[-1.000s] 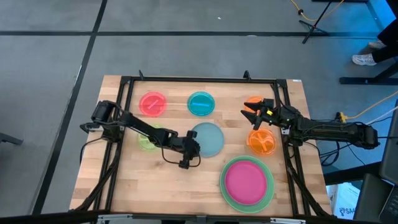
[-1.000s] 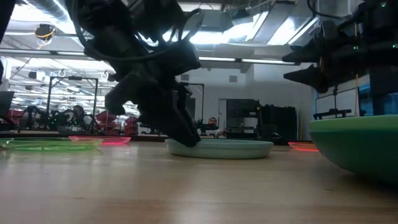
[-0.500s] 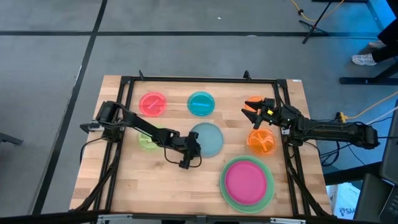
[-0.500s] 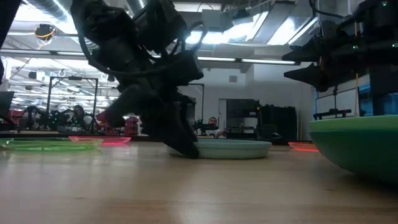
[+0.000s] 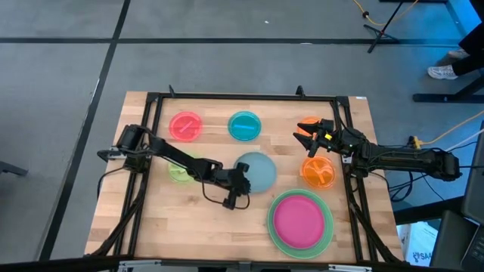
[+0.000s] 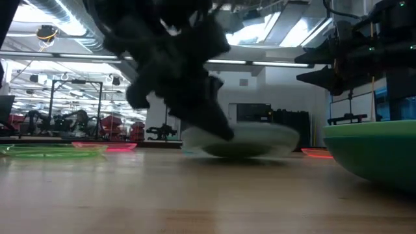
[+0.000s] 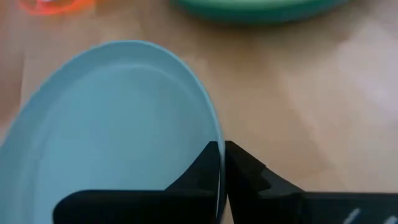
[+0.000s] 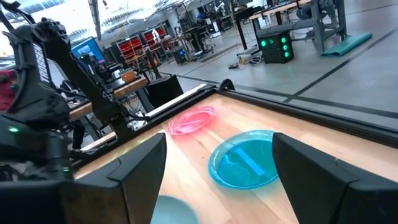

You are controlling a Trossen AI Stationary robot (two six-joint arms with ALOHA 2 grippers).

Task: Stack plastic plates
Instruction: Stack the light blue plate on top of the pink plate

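The grey-blue plate (image 5: 259,168) sits mid-table, with my left gripper (image 5: 242,183) shut on its near-left rim. In the low view the plate (image 6: 250,140) shows behind the dark fingers. A pink plate (image 5: 185,126) and a teal plate (image 5: 244,126) lie at the far side. The left arm partly covers a lime plate (image 5: 178,172). A magenta plate (image 5: 299,219) rests inside a larger green plate (image 5: 327,236) at the near right. My right gripper (image 5: 306,136) hangs open above the table between two orange plates (image 5: 318,174), (image 5: 308,122). My left gripper pinches the grey-blue plate's rim (image 7: 215,138) at its near-left edge, with one finger (image 7: 199,171) over the inside of the rim and the other (image 7: 249,171) outside it. The fingers slant down from the table's left. The plate's far part lies by the table; whether it touches, I cannot tell.
A black frame (image 5: 242,97) runs around the work area. Bare wood lies at the near left (image 5: 174,227). In the right wrist view the teal plate (image 8: 245,160) and the pink plate (image 8: 191,119) lie ahead of the open fingers.
My left gripper has shut on the grey-blue plate's rim and gone a little toward the table's right and near edges. The plate has shifted slightly to the right with it.
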